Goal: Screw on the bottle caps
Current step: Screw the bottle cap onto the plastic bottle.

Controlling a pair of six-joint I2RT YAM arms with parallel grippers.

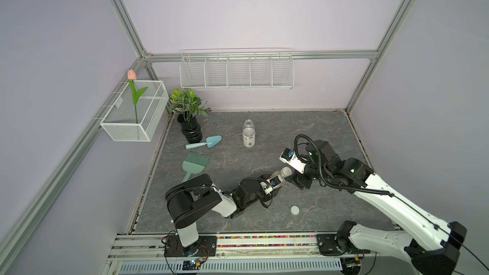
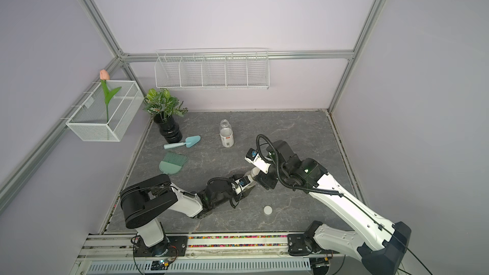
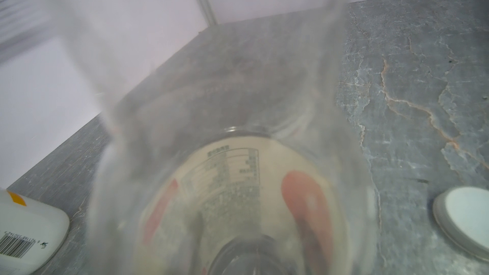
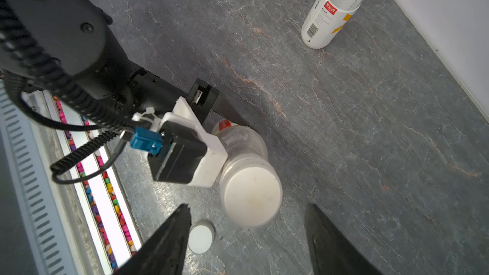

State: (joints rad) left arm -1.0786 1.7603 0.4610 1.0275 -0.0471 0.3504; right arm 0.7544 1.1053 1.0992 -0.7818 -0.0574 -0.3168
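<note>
This is a robotics lab test cell rather than a lived-in room. A grey stone-patterned tabletop is boxed in by an aluminium extrusion frame and plain lilac panels rising from its back and side edges. A left arm and a right arm are bolted to a slotted metal rail along its front edge. The furnishings look like staged props: a white wire rack hangs behind the tabletop, a mesh basket holding one artificial tulip hangs beside its back left corner, and a fake plant stands on that corner.
</note>
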